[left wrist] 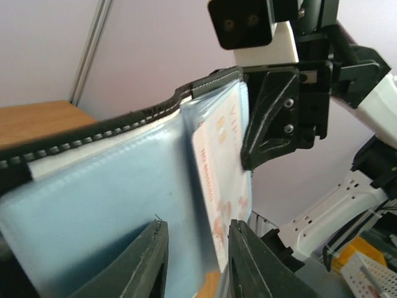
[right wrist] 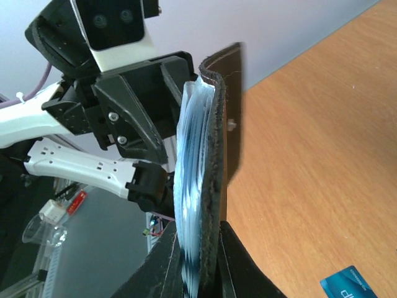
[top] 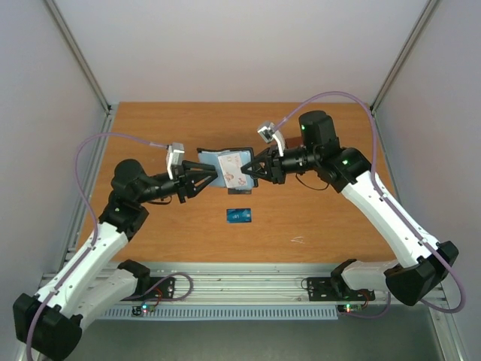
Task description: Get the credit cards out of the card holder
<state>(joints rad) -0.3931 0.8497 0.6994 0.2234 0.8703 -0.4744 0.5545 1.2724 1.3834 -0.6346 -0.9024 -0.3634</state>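
The black card holder (top: 214,159) hangs open above the table between both arms, its light blue lining (left wrist: 93,186) facing my left wrist camera. A white card with red print (left wrist: 220,161) sticks partway out of a slot. My left gripper (left wrist: 195,248) is open; its fingers stand a little apart around the card's lower edge and the lining. My right gripper (right wrist: 201,261) is shut on the card holder (right wrist: 214,124), clamping the black cover and the blue pockets at one edge. A blue card (top: 240,216) lies flat on the table below the card holder.
The wooden table (top: 338,226) is walled by pale panels at the back and sides. The blue card (right wrist: 347,285) lies about midway between my arms. A metal rail with wiring (top: 240,289) runs along the near edge between the arm bases.
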